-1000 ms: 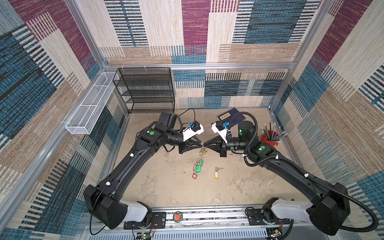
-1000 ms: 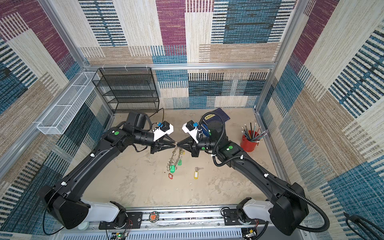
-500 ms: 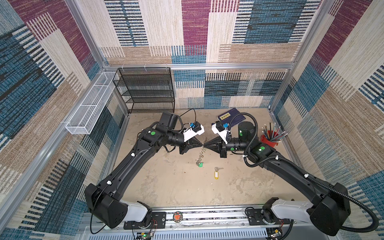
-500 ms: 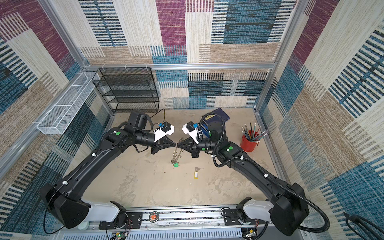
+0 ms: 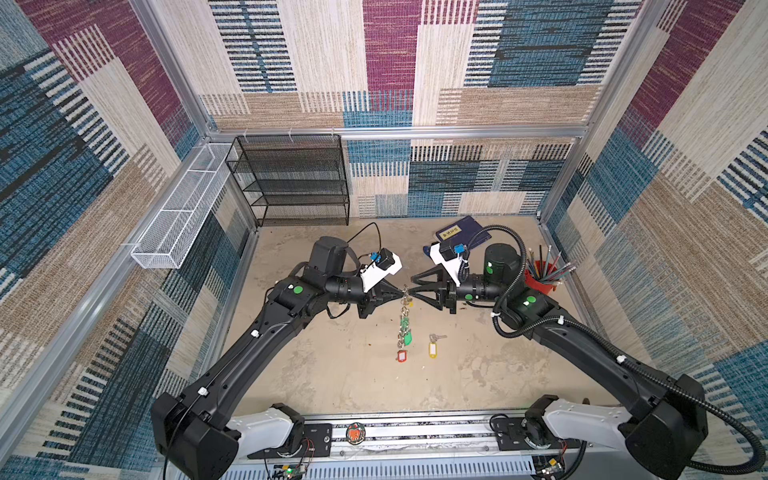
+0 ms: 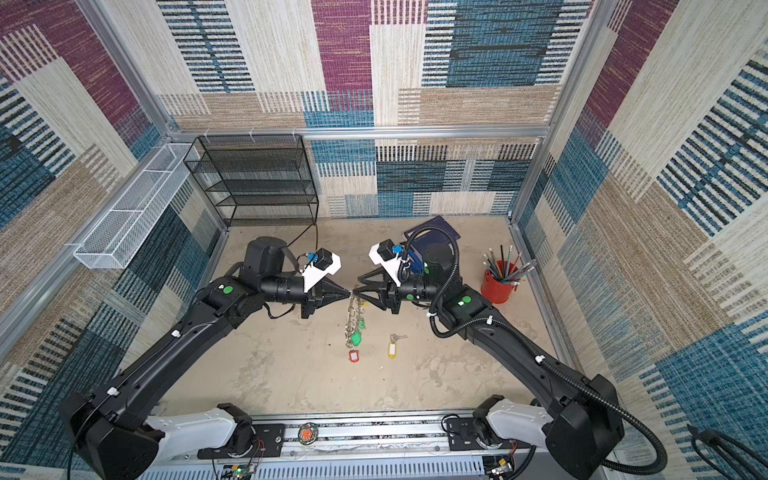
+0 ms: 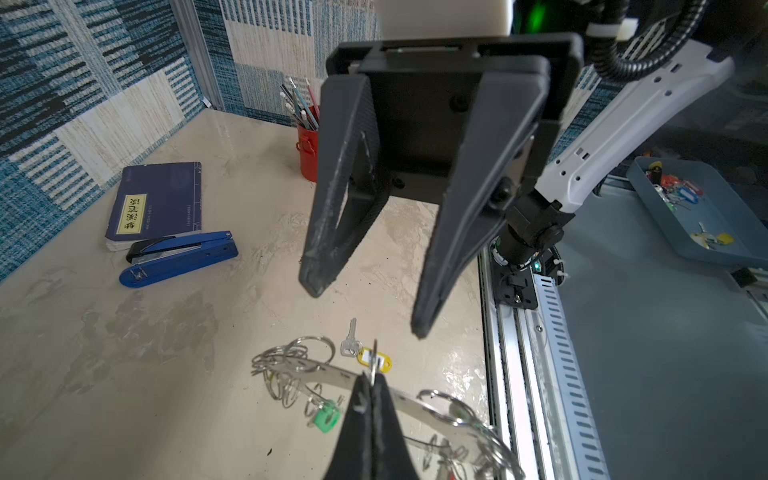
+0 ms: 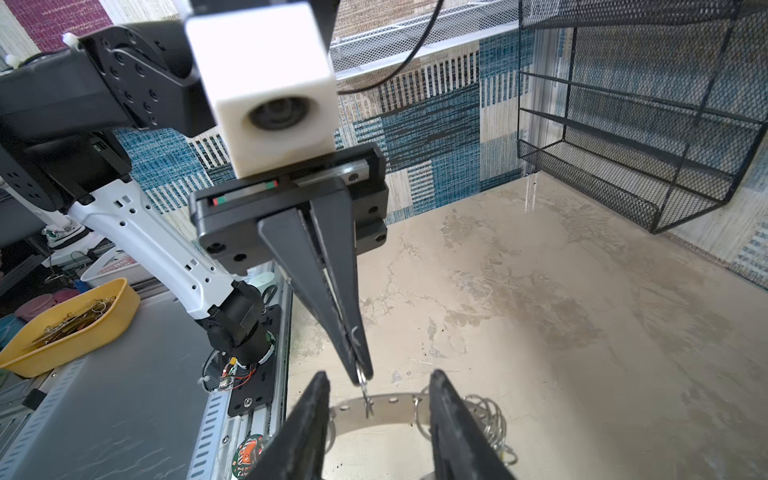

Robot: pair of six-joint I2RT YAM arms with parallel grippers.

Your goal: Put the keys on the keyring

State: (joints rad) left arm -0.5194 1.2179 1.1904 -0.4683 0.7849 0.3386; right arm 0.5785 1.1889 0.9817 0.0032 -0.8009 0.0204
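Note:
The keyring (image 5: 402,324) hangs edge-on above the table from one of its split rings (image 8: 365,390). My left gripper (image 5: 402,294) is shut on that ring, as the left wrist view (image 7: 370,380) shows. A green tag (image 5: 407,337) and a red tag (image 5: 401,355) dangle from the disc (image 7: 332,376). My right gripper (image 5: 410,287) faces the left one tip to tip, open, its fingers either side of the ring without touching it (image 8: 379,378). One of the keys, with a yellow tag (image 5: 433,349), lies loose on the table just right of the hanging ring (image 6: 392,349).
A red pencil cup (image 5: 540,282) stands at the right wall. A blue notebook (image 5: 457,230) and a blue stapler (image 7: 178,257) lie behind the right arm. A black mesh shelf (image 5: 291,183) fills the back left, with a white wire basket (image 5: 178,216) on the left wall.
The right gripper's jaws have opened off the ring while the left gripper has shut on it. The hanging keyring has swung and turned beneath the tips.

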